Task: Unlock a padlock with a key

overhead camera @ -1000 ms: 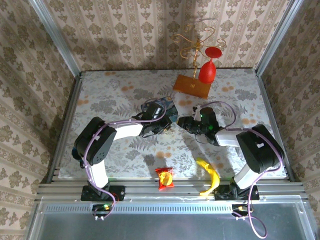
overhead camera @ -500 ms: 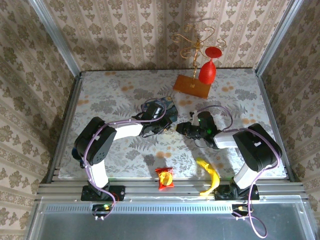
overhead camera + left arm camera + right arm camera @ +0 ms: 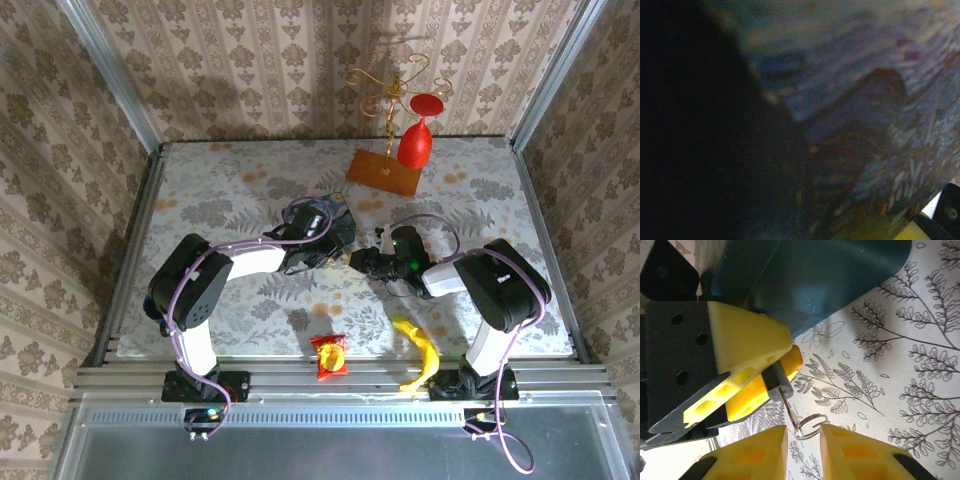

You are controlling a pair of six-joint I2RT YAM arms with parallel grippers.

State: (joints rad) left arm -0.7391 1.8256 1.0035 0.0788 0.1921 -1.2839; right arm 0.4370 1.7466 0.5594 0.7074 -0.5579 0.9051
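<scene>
While clamped in shut left gripper (image 3: pixel 771 374), at tabletop (image 3: pixel 900 365) middle beside blue tin (image 3: pixel 830 280): padlock (image 3: pixel 779 385), key (image 3: pixel 786 405) seemingly inserted, ring (image 3: pixel 810 426) dangling. Right gripper (image 3: pixel 803 437) part open around ring, grip unclear. Remaining, likely: pinch key, turn, spring padlock open.

Tiny dark padlock (image 3: pixel 775 382) held in left claw (image 3: pixel 790 352), keyring (image 3: pixel 810 426) attached.

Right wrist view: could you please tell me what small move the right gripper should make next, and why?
Probably close the right gripper on the key ring: its fingers stand open on either side of the ring, and the thin key runs from it up to the padlock held by the left gripper.
</scene>
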